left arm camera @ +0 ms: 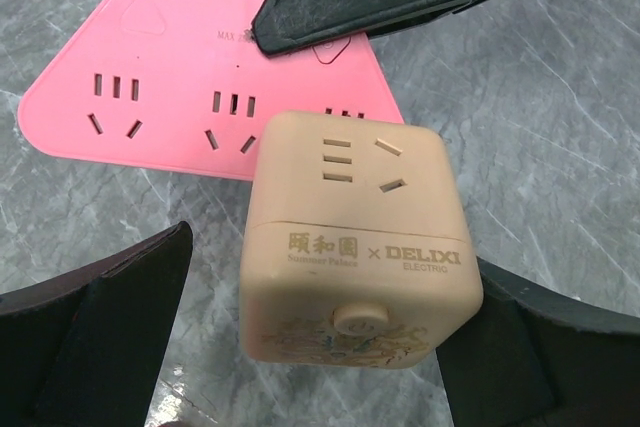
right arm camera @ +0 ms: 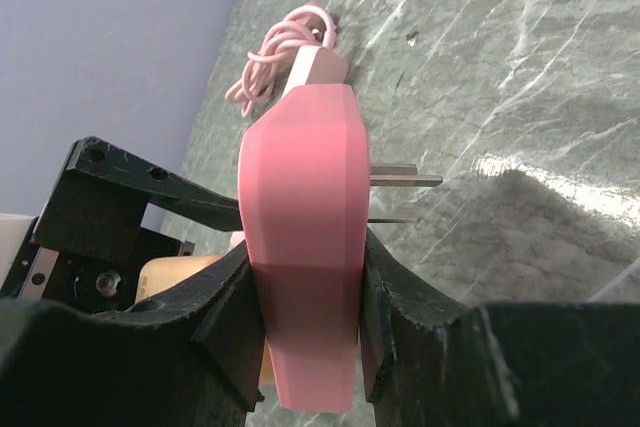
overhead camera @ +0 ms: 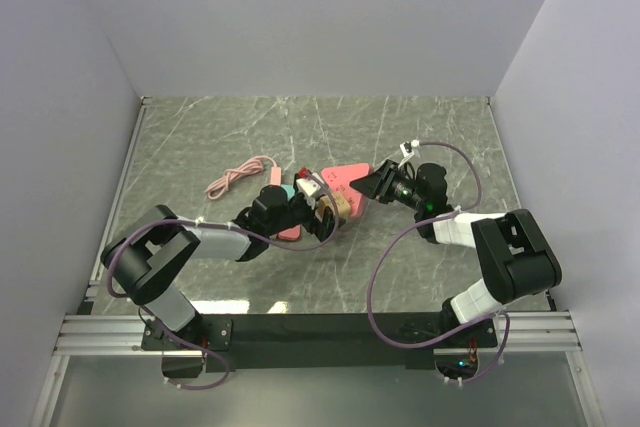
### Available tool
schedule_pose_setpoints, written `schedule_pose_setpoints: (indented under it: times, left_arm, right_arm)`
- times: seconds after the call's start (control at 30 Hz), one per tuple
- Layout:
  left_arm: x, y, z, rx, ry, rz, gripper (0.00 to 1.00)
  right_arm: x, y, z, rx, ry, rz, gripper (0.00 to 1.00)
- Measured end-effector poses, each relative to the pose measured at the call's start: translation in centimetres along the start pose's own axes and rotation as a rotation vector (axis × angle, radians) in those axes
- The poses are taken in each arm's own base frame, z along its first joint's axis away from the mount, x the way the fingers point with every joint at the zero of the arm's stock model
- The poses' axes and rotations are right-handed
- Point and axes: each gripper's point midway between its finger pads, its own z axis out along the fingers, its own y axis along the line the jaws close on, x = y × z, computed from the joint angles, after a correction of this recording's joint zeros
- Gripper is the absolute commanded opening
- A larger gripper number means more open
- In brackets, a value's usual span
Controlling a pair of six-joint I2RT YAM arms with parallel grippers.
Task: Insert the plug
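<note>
Mid-table: left hand spread, flanking beige cube socket; right hand pinching pink plug, seemingly.

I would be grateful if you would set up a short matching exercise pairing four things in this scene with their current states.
Column one:
1. pink power strip
2. beige cube adapter
3. pink cable
4. left gripper

Column two:
a. coiled on the table
b. wide open
c. clamped in the right gripper
d. standing between two open fingers

Pairs: 1-c, 2-d, 3-a, 4-b.
</note>
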Motion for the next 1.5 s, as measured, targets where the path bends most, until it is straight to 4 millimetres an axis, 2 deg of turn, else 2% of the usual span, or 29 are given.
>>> schedule_pose_setpoints:
  times: [0.27, 0.3, 0.33, 0.4, 0.43, 0.47, 0.5, 0.6, 0.67, 0.7, 0.73, 0.8, 0.83, 1.03, 1.5]
  left_arm:
    - [-0.2, 0.4, 0.1, -0.027, -0.01, -0.012, 0.99]
    - [-0.2, 0.5, 0.1, -0.028, -0.01, -0.014, 0.95]
    - [-0.2, 0.4, 0.1, -0.028, -0.009, -0.015, 0.86]
    - [-0.1, 0.4, 0.1, -0.026, -0.008, -0.021, 0.76]
    - [-0.1, 0.3, 0.1, -0.024, -0.007, -0.022, 0.61]
    - [-0.1, 0.1, 0.1, -0.017, -0.003, -0.028, 0.52]
    - [-0.1, 0.0, 0.2, -0.015, -0.001, -0.028, 0.48]
    - [0.1, 0.0, 0.3, -0.016, 0.014, -0.026, 0.5]
    - [0.2, 0.0, 0.4, -0.017, 0.028, -0.029, 0.46]
    - [0.2, 0.0, 0.4, -0.018, 0.036, -0.031, 0.42]
    - [0.2, 0.0, 0.5, -0.018, 0.045, -0.033, 0.32]
    - [0.3, 0.1, 0.6, -0.021, 0.065, -0.038, 0.24]
    - [0.3, 0.1, 0.7, -0.022, 0.077, -0.041, 0.16]
    - [0.4, 0.3, 0.9, -0.035, 0.125, -0.048, 0.01]
    - [1.3, 0.1, 2.1, -0.134, 0.225, 0.006, 0.0]
  right_arm:
    - [-0.4, 0.3, -0.1, -0.001, -0.015, -0.014, 0.0]
    - [-0.5, 0.3, -0.1, -0.002, -0.017, -0.017, 0.0]
    - [-0.5, 0.3, -0.1, -0.003, -0.018, -0.02, 0.0]
    - [-0.6, 0.3, -0.1, 0.001, -0.023, -0.026, 0.0]
    - [-0.7, 0.2, -0.1, 0.004, -0.027, -0.027, 0.0]
    - [-0.7, 0.1, -0.1, 0.008, -0.031, -0.031, 0.0]
    - [-0.8, 0.1, -0.1, 0.01, -0.033, -0.033, 0.0]
    - [-0.7, -0.1, -0.1, 0.02, -0.03, -0.04, 0.0]
    - [-0.7, -0.2, -0.1, 0.028, -0.032, -0.047, 0.0]
    - [-0.7, -0.3, -0.1, 0.033, -0.033, -0.05, 0.0]
    - [-0.6, -0.4, -0.1, 0.037, -0.033, -0.052, 0.0]
    - [-0.6, -0.5, 0.0, 0.047, -0.037, -0.061, 0.0]
    - [-0.6, -0.6, 0.0, 0.054, -0.04, -0.068, 0.0]
    - [-0.8, -0.7, 0.1, 0.088, -0.06, -0.111, 0.0]
    - [-0.6, -1.8, 0.0, 0.167, -0.067, -0.168, 0.0]
